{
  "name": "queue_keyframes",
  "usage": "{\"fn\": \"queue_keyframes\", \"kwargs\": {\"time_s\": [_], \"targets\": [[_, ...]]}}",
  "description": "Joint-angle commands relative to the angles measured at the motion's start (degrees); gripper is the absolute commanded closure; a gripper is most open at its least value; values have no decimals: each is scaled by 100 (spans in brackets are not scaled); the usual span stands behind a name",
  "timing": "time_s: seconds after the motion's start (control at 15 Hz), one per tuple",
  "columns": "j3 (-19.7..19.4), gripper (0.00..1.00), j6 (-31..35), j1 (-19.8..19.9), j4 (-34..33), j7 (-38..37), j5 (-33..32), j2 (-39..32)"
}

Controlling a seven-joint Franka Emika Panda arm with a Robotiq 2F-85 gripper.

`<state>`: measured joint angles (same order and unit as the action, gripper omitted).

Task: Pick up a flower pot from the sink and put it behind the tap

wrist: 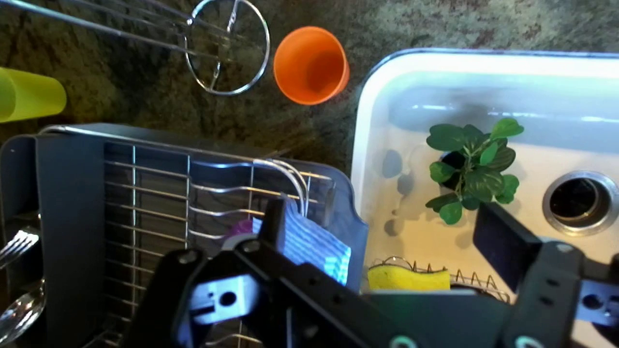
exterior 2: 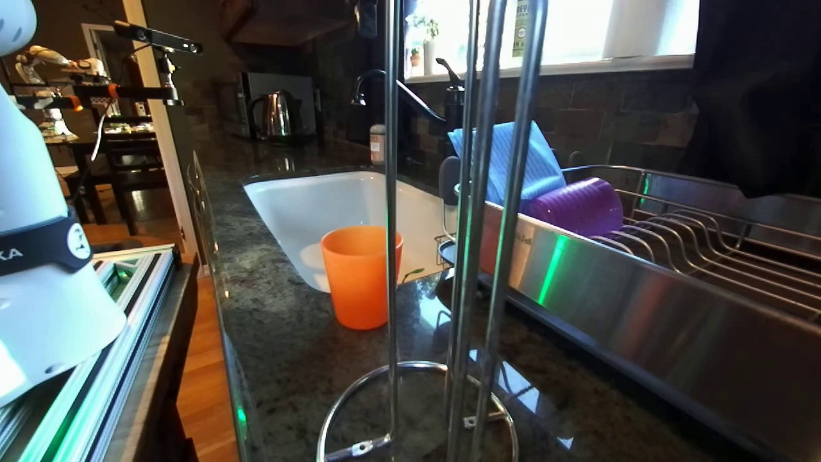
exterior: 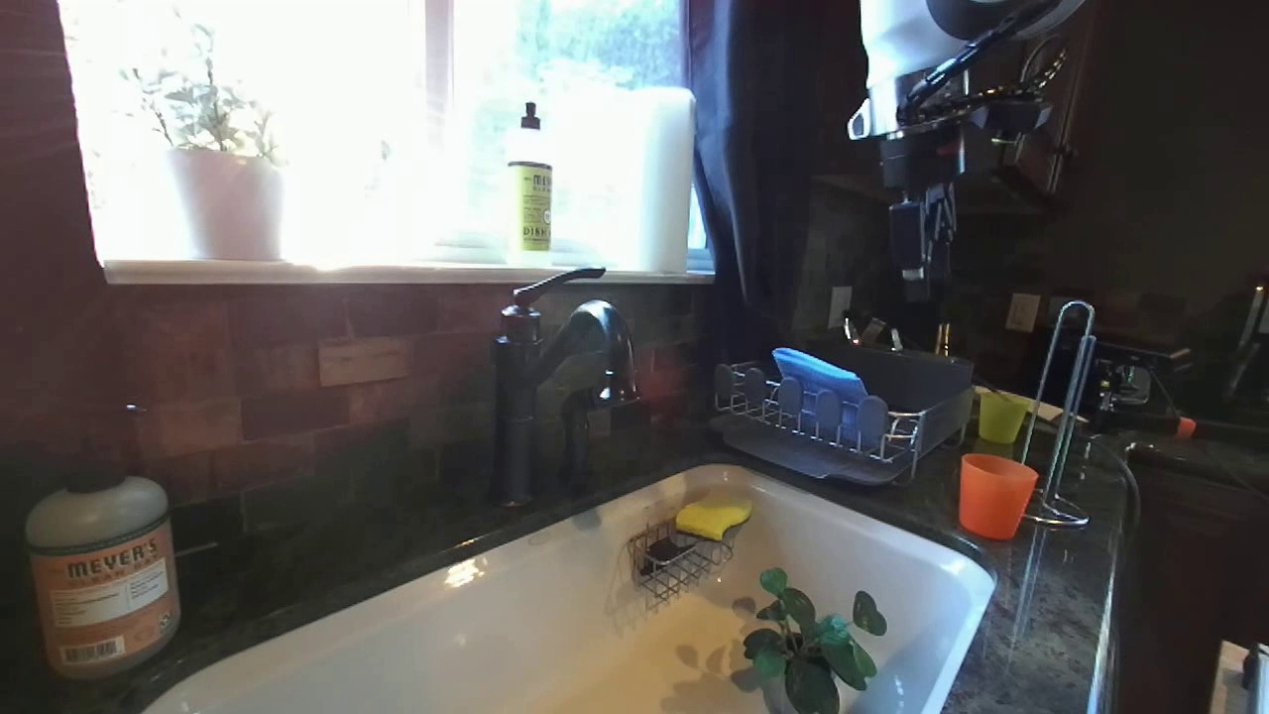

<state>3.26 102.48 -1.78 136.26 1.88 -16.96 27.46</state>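
Observation:
The flower pot, a small plant with broad dark green leaves [exterior: 813, 645], stands upright in the white sink [exterior: 555, 605]. In the wrist view the plant [wrist: 483, 174] is left of the drain, with its dark pot partly under the leaves. In an exterior view only a leaf [exterior 2: 414, 273] shows behind the orange cup. The dark tap [exterior: 516, 416] rises at the sink's window side; it also shows in an exterior view [exterior 2: 454, 99] but not in the wrist view. My gripper [exterior: 922, 268] hangs high above the dish rack. In the wrist view the gripper [wrist: 389, 232] is open and empty.
A dish rack [exterior: 942, 407] with a blue cloth [exterior: 818, 377] stands beside the sink. An orange cup [exterior: 996, 496] and a tall wire holder [exterior: 1066, 436] are near the sink corner. A yellow sponge [exterior: 714, 518] sits in a wire caddy. A soap bottle [exterior: 104, 585] stands left.

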Motion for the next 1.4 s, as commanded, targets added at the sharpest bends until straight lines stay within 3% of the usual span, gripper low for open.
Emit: {"fn": "queue_keyframes", "kwargs": {"time_s": [0.0, 0.4, 0.67, 0.93, 1.0, 1.07, 1.13, 1.33], "targets": [[174, 0, 999, -113, 248, -621, 168, -408], [1061, 0, 2514, -286, 406, -2558, -33, -1560], [1207, 0, 3078, -454, 712, -3451, 173, -2106], [960, 0, 4414, -457, 1681, -3723, 718, -2076], [882, 0, 4740, -431, 1879, -3546, 779, -2131], [735, 0, 5201, -462, 2018, -2866, 1243, -2309], [875, 0, 4597, -461, 1656, -3385, 793, -2246], [722, 0, 5073, -439, 1962, -2971, 1080, -2310]]}}
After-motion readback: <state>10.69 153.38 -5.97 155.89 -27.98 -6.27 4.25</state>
